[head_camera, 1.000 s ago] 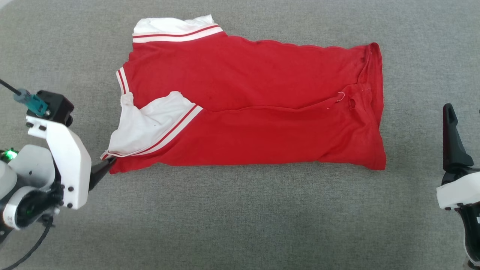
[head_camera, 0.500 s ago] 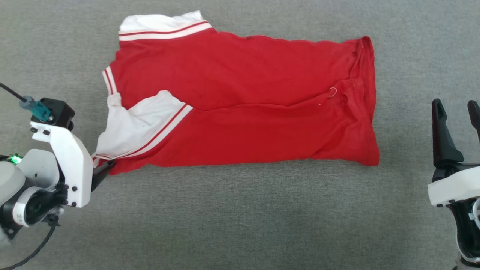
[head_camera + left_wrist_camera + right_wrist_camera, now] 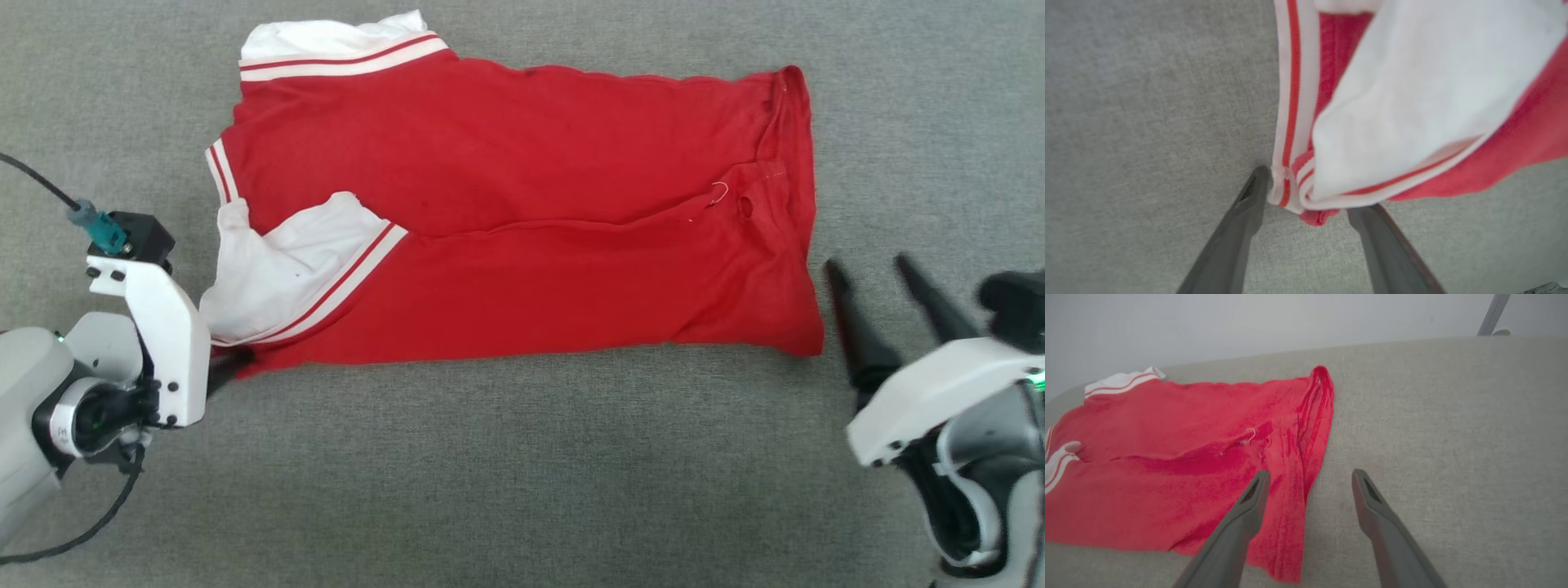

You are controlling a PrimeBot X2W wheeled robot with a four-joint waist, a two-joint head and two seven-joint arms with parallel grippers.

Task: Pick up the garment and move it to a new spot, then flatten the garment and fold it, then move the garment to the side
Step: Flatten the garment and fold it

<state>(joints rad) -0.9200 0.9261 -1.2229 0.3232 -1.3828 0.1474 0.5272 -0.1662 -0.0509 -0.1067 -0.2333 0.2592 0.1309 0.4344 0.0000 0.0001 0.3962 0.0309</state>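
Swinging in beside garment hem: right end effector, jaws wide.

A grey woven surface carries everything, flat and evenly textured (in the right wrist view a pale wall rises behind its far edge). One thing lies directly on it: the garment, a red shirt folded lengthwise into a long band. Its white sleeve end, edged in red-and-white striped trim, reaches the fingertips of the left gripper, with the corner bunched between them. Its red hem end lies near the right gripper, off to one finger's side, and bare grey surface lies around the other finger.
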